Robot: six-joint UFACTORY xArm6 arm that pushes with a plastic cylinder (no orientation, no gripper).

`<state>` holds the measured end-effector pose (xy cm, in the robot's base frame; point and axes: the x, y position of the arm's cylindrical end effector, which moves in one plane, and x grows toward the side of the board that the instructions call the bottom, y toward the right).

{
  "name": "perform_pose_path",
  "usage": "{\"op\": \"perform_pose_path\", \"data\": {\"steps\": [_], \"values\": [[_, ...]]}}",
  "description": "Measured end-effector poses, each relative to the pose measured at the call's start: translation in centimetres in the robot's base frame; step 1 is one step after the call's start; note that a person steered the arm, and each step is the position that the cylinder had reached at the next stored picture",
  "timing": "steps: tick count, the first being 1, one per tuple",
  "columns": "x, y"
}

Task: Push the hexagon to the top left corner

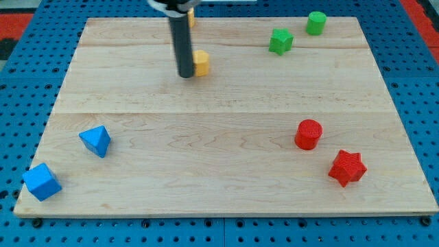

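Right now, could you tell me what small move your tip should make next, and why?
Probably circle to the view's right of the yellow hexagon: my tip sits against its left side, and the target corner of the board lies up-left, so pushing from here would send it the wrong way.

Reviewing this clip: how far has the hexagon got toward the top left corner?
Done: my tip has reached the yellow hexagon and sits at its left edge. In hand: contact, apparently. Left: the hexagon lies top centre of the board, well right of the corner, and my tip is on its corner side, so it must reposition.
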<state>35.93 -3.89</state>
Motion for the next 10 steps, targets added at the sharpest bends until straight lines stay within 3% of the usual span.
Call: {"op": "perform_pose_path", "data": {"steps": [1, 2, 3, 4, 5, 8, 9, 10], "values": [[1.5, 4.7], [-2.1, 4.1], [-6.0, -2.5], [-7.4, -9.7], [-4.0, -8.2], [-9.8, -19.6], [-9.9, -18.8], [-9.6, -12.9]]}}
